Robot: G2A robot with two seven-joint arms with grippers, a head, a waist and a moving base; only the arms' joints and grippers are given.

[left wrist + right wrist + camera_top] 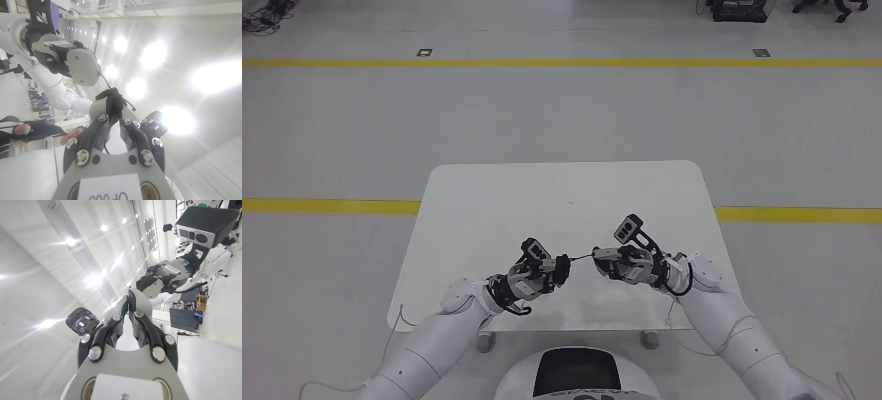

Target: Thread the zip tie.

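Both grippers hover close together over the near part of the white table (542, 195), tips facing each other. A thin black zip tie (580, 258) spans the short gap between them. My left gripper (560, 268) is shut on the zip tie (113, 103); a short loose end with a small head (133, 109) sticks out beside its fingertips. From there a black strand (105, 81) runs up into my right gripper (98, 73), which is shut on it. In the right wrist view my right gripper (129, 296) has its pads pressed together, and the left gripper (139, 285) sits just beyond.
The tabletop has rounded corners, with its near edge (542, 330) just under the forearms. Grey floor with yellow lines (332, 206) surrounds the table.
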